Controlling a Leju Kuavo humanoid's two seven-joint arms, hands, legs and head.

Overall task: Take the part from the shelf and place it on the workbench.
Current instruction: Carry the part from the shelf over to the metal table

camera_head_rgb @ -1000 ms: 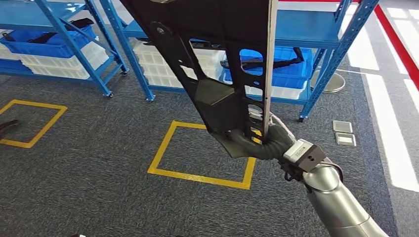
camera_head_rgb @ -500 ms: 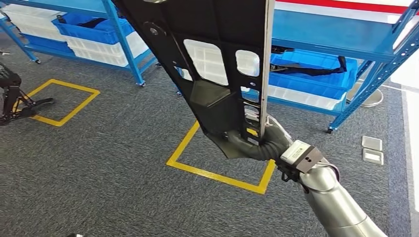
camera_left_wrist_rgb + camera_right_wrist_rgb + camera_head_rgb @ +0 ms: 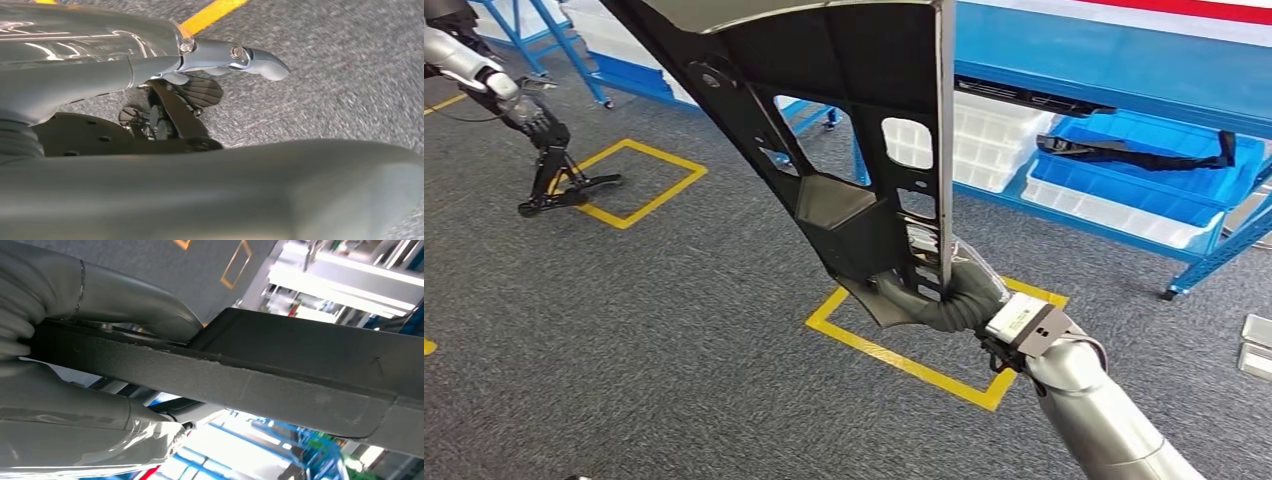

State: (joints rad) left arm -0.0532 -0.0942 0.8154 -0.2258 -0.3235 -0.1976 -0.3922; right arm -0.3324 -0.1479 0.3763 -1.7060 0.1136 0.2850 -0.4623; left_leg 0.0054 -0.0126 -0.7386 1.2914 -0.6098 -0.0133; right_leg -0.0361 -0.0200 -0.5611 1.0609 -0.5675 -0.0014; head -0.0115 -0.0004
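Right hand (image 3: 944,298): wrapped tight round the narrow lower end of the part (image 3: 844,150), fingers (image 3: 902,297) closed on it; same grip as a second before.
Part: large black cut-out panel, held up off the floor, rising from the hand toward the upper left of the head view; close in the right wrist view (image 3: 280,375) as a dark textured bar clamped by the grey thumb and palm (image 3: 65,340).
Left hand (image 3: 220,60): hung low over the carpet, grey thumb stretched out, nothing seen in it; could not tell how far the darker fingers were spread.
View shift: whole head picture swung since the earlier frames, so camera turned; nothing on the floor read as moved.
Shelf (image 3: 1124,70): blue frame, slid further right and down in the picture than before, with blue and white bins (image 3: 1124,185) on its lower level.
Floor square (image 3: 924,340): yellow tape outline on grey carpet, now directly behind the gripping hand.
Also in sight: second yellow square (image 3: 629,185) at left, a dark stand (image 3: 559,185) beside it, and, newly, another robot arm (image 3: 474,70) at the upper left corner.
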